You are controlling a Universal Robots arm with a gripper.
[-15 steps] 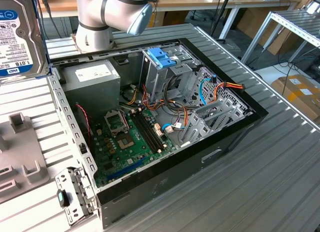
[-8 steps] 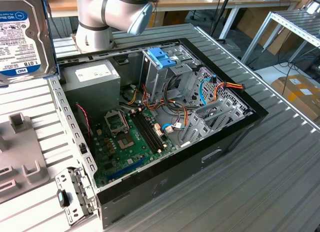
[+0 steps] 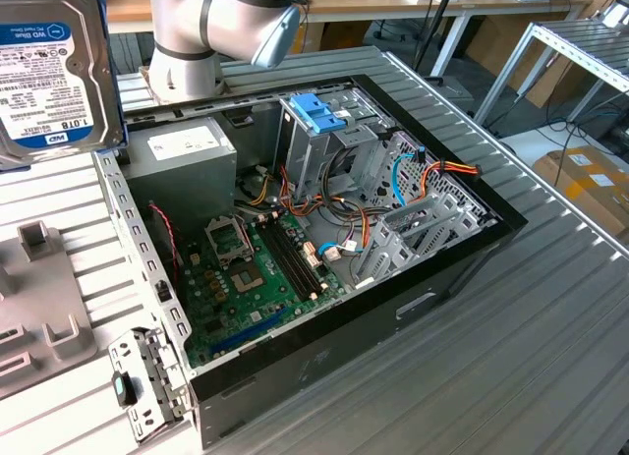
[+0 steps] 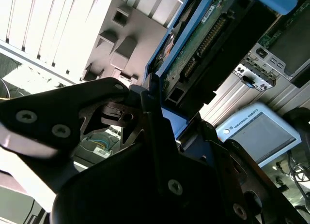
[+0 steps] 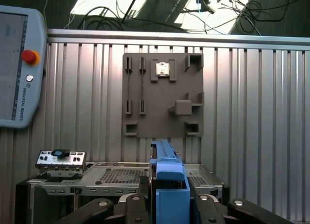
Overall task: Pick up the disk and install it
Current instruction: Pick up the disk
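Black hand (image 5: 169, 205) closed tight on the disk (image 5: 167, 168), blue rail edge-on in its grip, raised off the table (image 5: 252, 112). Just past it, rim of the open computer case (image 5: 116, 175); farther on, grey fixture plate (image 5: 162, 96) flat on the ribbed metal.

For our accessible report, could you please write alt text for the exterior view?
The disk, label facing the camera, hangs close to the lens at the exterior view's upper left, beside the robot arm. An open computer case lies on a ribbed metal table, showing its green motherboard, grey power supply and blue latch.
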